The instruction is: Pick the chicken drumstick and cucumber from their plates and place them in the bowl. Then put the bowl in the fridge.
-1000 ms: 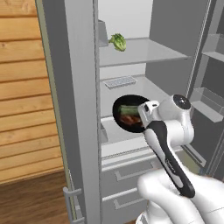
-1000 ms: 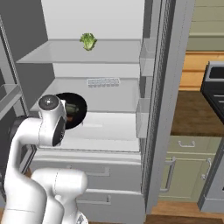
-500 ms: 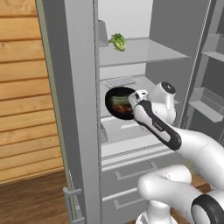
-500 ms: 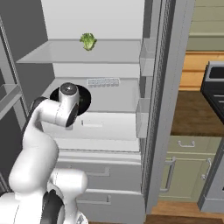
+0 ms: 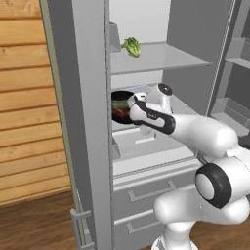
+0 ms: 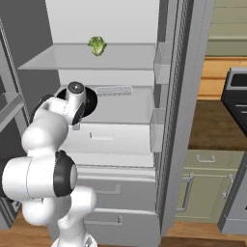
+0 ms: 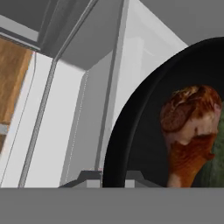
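The white arm is reaching into the open fridge (image 5: 88,97), and its gripper (image 7: 113,177) is pinching the near rim of the black bowl (image 7: 140,144), the two dark finger tips sitting pressed against either side of the rim's edge at the bottom of the hand view. The bowl is rising directly above those tips in that view, curving away to the right, so the grip is lying on its left edge rather than its middle. Inside the bowl the chicken drumstick (image 7: 190,131) is lying well to the right of the fingers, its thick reddish-brown end uppermost and its narrower end pointing down, and the cucumber (image 7: 216,168) is showing as a dark green sliver just beside it at the frame's right edge, touching or nearly touching the drumstick. From the left base view the bowl (image 5: 121,108) is sitting at the level of the fridge's middle shelf (image 5: 146,141), close behind the door frame, with a strip of green and a patch of red-brown showing in it just left of the hand (image 5: 139,110). From the right base view the bowl (image 6: 89,102) is appearing as a dark disc mostly hidden behind the wrist, over the left part of the middle shelf. A leafy green vegetable (image 6: 97,45) is resting on the upper shelf (image 6: 72,60), well above the bowl.
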Motion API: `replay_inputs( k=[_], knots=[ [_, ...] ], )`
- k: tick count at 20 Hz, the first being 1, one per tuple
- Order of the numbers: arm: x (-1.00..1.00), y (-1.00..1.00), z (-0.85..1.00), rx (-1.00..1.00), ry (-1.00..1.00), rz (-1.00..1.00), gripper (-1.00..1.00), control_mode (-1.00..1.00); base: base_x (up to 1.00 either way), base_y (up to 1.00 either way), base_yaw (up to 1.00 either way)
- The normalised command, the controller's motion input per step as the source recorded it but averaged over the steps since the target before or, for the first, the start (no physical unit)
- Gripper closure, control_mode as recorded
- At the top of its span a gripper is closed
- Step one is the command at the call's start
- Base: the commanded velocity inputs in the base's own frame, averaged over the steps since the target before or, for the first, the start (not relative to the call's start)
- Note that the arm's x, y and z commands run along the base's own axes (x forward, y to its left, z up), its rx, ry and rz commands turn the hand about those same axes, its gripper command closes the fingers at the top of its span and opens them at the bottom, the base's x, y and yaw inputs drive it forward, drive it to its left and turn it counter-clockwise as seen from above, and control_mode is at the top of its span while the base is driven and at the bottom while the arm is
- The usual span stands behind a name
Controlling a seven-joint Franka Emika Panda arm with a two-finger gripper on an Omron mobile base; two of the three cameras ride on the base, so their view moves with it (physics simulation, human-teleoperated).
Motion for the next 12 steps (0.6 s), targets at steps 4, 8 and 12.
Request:
replay_inputs(
  k=[4,8,12],
  knots=[
    [0.38,0.04,-0.24,0.0,-0.04,0.0,1.0,-1.0,0.0,0.0,0.0],
    [0.19,0.03,-0.23,0.0,-0.03,0.0,1.0,-1.0,0.0,0.0,0.0],
    [0.24,0.04,-0.16,0.0,-0.02,0.0,1.0,-1.0,0.0,0.0,0.0]
  ],
)
